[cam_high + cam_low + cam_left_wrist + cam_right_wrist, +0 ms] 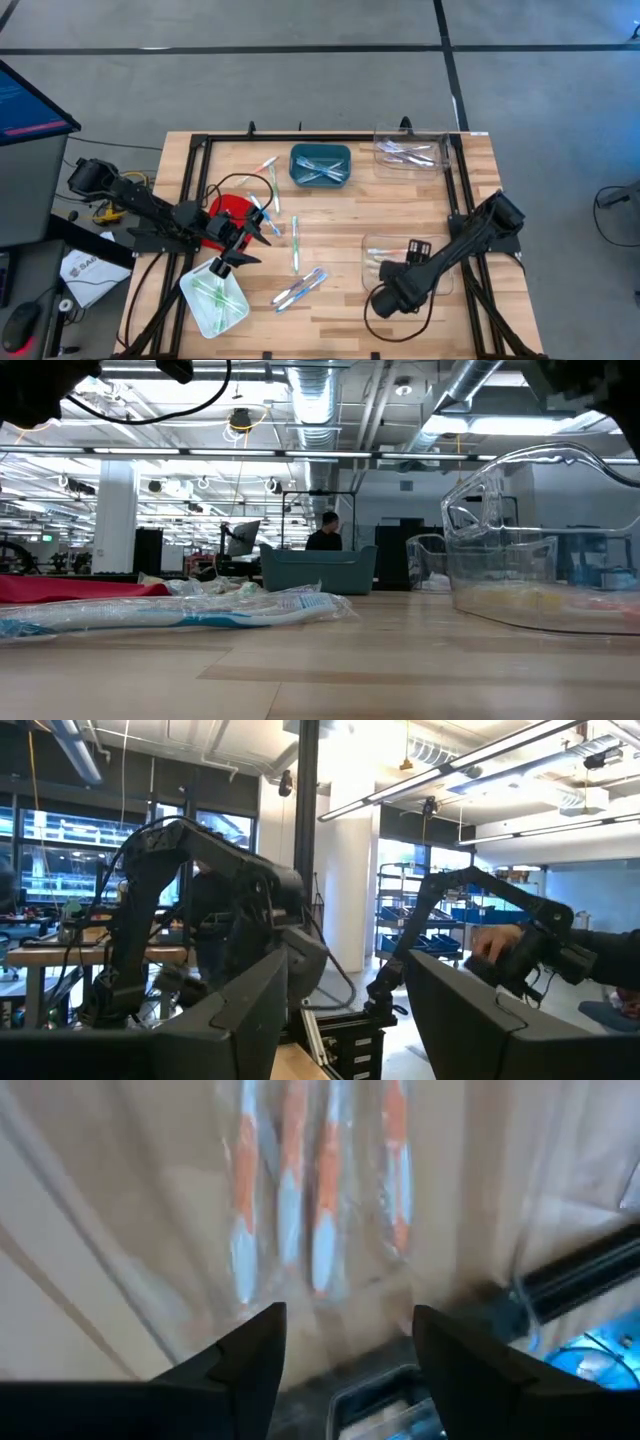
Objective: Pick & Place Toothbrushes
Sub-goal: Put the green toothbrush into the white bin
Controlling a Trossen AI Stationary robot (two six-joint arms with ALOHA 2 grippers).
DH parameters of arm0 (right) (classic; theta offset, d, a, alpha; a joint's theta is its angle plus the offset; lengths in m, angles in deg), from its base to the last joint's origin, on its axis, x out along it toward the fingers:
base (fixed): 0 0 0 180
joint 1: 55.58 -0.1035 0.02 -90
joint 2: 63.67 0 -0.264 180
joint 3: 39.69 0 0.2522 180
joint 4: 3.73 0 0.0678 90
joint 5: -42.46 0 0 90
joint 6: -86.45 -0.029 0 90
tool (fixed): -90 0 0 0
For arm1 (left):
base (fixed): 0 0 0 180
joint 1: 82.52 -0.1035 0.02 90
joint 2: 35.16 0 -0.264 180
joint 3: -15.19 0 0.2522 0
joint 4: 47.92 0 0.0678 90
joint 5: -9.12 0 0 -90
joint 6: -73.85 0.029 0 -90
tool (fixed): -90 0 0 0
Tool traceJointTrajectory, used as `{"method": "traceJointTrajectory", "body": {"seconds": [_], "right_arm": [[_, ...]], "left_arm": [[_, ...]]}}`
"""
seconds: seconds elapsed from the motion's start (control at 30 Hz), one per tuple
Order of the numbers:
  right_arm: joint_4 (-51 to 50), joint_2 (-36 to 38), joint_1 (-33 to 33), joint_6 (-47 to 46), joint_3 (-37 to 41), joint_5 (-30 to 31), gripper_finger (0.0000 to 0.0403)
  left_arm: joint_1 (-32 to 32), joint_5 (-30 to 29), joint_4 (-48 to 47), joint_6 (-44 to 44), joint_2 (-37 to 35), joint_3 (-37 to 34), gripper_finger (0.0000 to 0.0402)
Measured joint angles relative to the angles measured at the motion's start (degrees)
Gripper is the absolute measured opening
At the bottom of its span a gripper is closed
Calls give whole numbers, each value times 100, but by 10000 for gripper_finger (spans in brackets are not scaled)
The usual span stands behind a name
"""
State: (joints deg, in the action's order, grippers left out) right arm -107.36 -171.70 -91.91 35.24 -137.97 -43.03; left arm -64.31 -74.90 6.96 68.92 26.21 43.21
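The right end effector (345,1342), released above the orange toothbrushes (318,1190) in the clear bin (375,248), should retreat upward without touching the bin wall; the left end effector (240,245), also released, waits over the white tray (195,310).

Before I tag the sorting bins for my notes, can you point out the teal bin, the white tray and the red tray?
teal bin (343,152): high view, on its right rim.
white tray (195,307): high view, on a bare part near its left edge.
red tray (232,206): high view, on its bare upper part.
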Motion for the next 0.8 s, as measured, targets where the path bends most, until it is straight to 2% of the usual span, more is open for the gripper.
{"method": "traceJointTrajectory", "body": {"seconds": [0.1,0.27,0.43,0.5,0.6,0.8], "right_arm": [[69,123,95,281,-262,16,212],[12,517,365,332,-746,538,208],[520,1036,745,186,-1011,1678,206],[1127,1161,883,306,-1015,2186,206],[2244,1304,1086,1104,-1015,2670,208],[5171,1234,1517,3677,-1018,2724,210]], "left_arm": [[0,0,0,9,0,0,197],[0,0,8,18,-2,2,197],[0,2,36,129,-2,2,197],[0,-7,59,127,-2,2,197],[-2,-116,107,-28,-3,9,197],[-4,-19,161,-186,-366,13,197]]}}
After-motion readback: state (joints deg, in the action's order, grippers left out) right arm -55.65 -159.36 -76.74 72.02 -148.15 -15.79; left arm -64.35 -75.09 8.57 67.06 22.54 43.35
